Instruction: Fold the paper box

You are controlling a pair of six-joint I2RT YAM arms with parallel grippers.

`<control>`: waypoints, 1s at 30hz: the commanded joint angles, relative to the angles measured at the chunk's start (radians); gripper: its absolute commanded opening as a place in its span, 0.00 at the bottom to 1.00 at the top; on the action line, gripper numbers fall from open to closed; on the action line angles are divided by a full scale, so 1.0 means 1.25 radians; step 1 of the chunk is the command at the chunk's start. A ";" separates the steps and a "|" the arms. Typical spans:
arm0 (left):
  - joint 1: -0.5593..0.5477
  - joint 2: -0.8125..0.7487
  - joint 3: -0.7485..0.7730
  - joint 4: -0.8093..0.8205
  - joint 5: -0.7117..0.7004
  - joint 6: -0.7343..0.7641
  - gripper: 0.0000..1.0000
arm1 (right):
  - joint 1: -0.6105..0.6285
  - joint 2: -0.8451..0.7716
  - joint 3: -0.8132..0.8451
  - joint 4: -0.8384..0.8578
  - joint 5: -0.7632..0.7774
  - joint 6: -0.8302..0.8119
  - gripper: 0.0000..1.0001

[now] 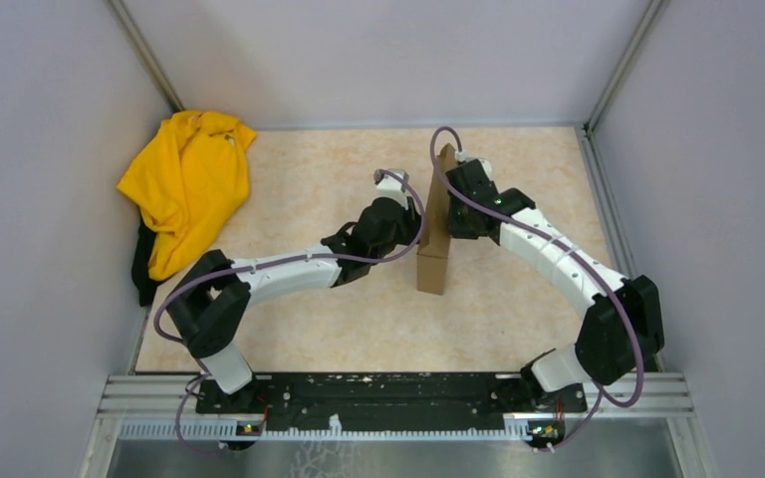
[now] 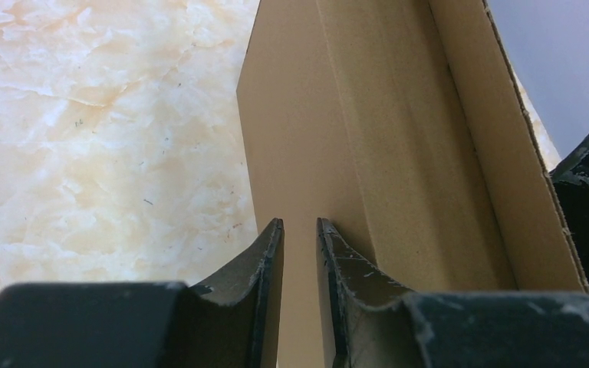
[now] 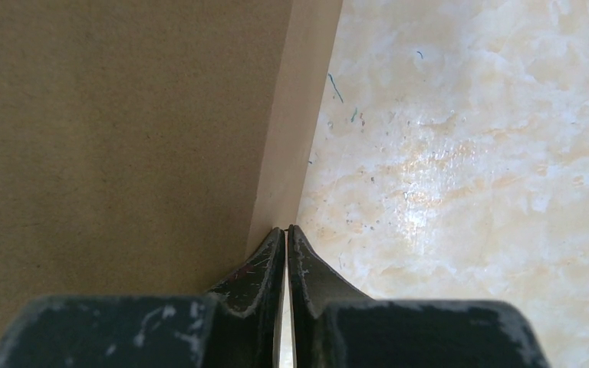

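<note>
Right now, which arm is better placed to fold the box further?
Probably left: the left gripper faces the box's plain outer face, jaws slightly apart; the right gripper is shut against the opposite face.

A marbled beige tabletop (image 1: 339, 319) fills the floor of the cell. At its far left corner lies a crumpled yellow garment (image 1: 184, 189), partly riding up the left wall, with a dark cloth (image 1: 142, 269) showing beneath its near edge. Pale grey walls (image 1: 388, 50) enclose the tabletop on three sides, with aluminium posts (image 1: 144, 50) at the far corners. A few tiny green and blue flecks (image 3: 334, 87) mark the tabletop's surface. Along its near edge runs a black plate (image 1: 388, 388) on a metal rail (image 1: 408, 428).
</note>
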 commanded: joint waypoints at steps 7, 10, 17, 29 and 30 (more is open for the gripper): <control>-0.046 -0.016 0.011 0.040 0.058 -0.003 0.30 | -0.016 -0.042 0.011 0.051 -0.062 -0.005 0.12; -0.041 -0.020 0.005 0.037 0.055 -0.001 0.31 | -0.046 -0.050 0.032 0.036 -0.064 -0.025 0.14; -0.028 -0.031 -0.008 0.036 0.048 0.002 0.31 | -0.073 -0.045 0.140 -0.012 -0.039 -0.079 0.20; -0.010 -0.019 0.014 0.035 0.055 0.018 0.33 | -0.091 -0.016 0.238 0.007 -0.135 -0.124 0.21; -0.008 -0.016 0.019 0.035 0.056 0.019 0.33 | -0.093 -0.009 0.241 0.009 -0.149 -0.126 0.21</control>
